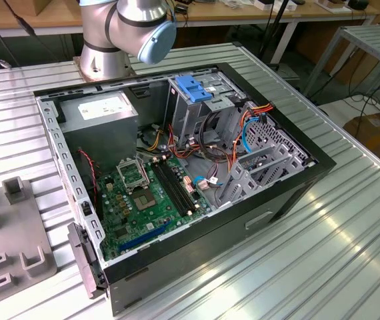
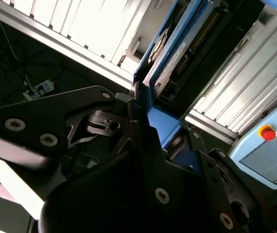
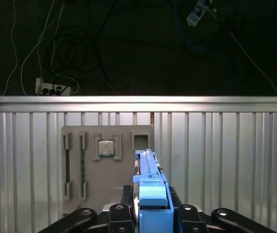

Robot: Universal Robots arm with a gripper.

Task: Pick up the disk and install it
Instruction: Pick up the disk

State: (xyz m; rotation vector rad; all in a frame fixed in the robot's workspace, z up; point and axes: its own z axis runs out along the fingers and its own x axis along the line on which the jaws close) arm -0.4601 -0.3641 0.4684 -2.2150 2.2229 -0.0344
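A ribbed metal table (image 1: 330, 247) fills the scene, with dark floor and loose cables beyond its edge in the first wrist view. The disk (image 3: 150, 191) sits in its blue frame, seen edge-on, and the gripper (image 3: 150, 216) is closed on it, its black fingers pressing the frame from both sides. In the second wrist view the disk (image 2: 177, 51) runs away from the gripper (image 2: 153, 128), with its white label partly in sight. Behind the disk in the first wrist view lies a grey tray (image 3: 80, 165) flat on the table, with a small square chip (image 3: 105, 147) seated in one of its pockets. In the exterior view an open computer case (image 1: 290, 193) lies on its side on the table, showing a green board (image 1: 147, 200), a grey box (image 1: 103, 113) and a blue latch (image 1: 193, 88) on top of a metal cage. The arm (image 1: 127, 27) rises behind the case.
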